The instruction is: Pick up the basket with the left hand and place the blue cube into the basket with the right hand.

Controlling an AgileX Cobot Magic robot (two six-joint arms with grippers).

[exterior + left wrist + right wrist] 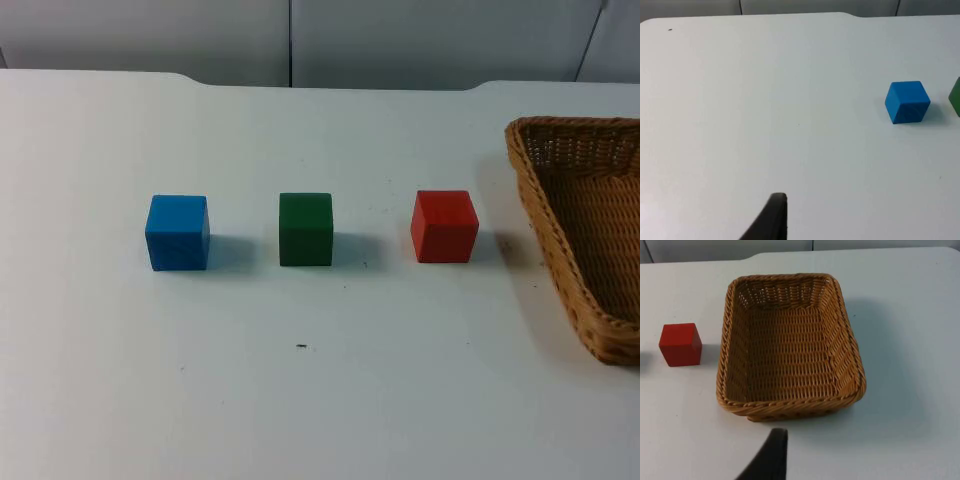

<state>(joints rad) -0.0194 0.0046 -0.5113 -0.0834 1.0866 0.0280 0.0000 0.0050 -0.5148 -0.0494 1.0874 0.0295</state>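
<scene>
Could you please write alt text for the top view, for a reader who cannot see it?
Three cubes sit in a row on a white table: blue cube, green cube, red cube. An empty wicker basket rests at the picture's right, beyond the red cube.

The basket [790,345] is rough woven wicker; the blue cube [178,232] looks matt (painted wood, perhaps); the counter [320,400] is smooth white.

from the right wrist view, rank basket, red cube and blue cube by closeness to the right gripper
1. basket, directly ahead of the right gripper's fingertip
2. red cube, beside the basket, apart from it
3. blue cube, far end of the cube row in the top view
</scene>
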